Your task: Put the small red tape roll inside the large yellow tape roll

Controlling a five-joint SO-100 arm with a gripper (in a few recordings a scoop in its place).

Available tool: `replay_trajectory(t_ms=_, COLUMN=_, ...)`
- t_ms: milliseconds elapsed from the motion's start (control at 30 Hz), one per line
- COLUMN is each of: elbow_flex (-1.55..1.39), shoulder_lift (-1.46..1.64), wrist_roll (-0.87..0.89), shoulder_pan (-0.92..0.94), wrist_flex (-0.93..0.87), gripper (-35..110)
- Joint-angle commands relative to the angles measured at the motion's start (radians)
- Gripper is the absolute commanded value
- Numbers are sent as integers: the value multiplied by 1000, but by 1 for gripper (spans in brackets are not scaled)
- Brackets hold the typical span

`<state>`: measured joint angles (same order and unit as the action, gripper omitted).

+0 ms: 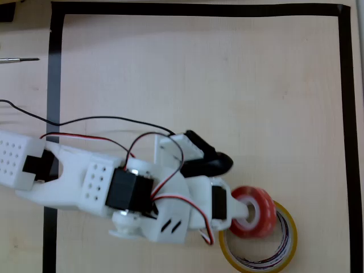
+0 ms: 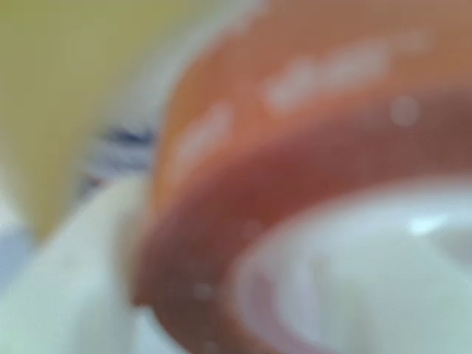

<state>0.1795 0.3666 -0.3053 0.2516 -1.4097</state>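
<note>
In the overhead view the small red tape roll sits over the upper-left rim of the large yellow tape roll, tilted, with its white core facing up. My white gripper reaches in from the left and is shut on the red roll, one finger inside its hole. The wrist view is a heavy blur: the red tape roll looms very close with its white core at lower right, and the yellow tape roll shows as a blur at upper left.
A black tape border frames the light wooden table. Black and red cables trail over the arm. A thin metal tool lies outside the border at upper left. The yellow roll lies close to the picture's bottom edge.
</note>
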Motion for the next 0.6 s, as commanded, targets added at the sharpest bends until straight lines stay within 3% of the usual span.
replay_trajectory(t_ms=0, elbow_flex=9, shoulder_lift=161, wrist_roll=-26, shoulder_pan=41, wrist_flex=92, gripper=0)
replay_trajectory(t_ms=267, elbow_flex=-83, shoulder_lift=160, wrist_roll=-26, shoulder_pan=72, wrist_flex=192, gripper=0)
replay_trajectory(t_ms=367, elbow_flex=-91, shoulder_lift=150, wrist_roll=-26, shoulder_pan=77, wrist_flex=206, gripper=10)
replay_trajectory(t_ms=567, elbow_flex=-91, shoulder_lift=143, wrist_roll=-26, shoulder_pan=77, wrist_flex=204, gripper=15)
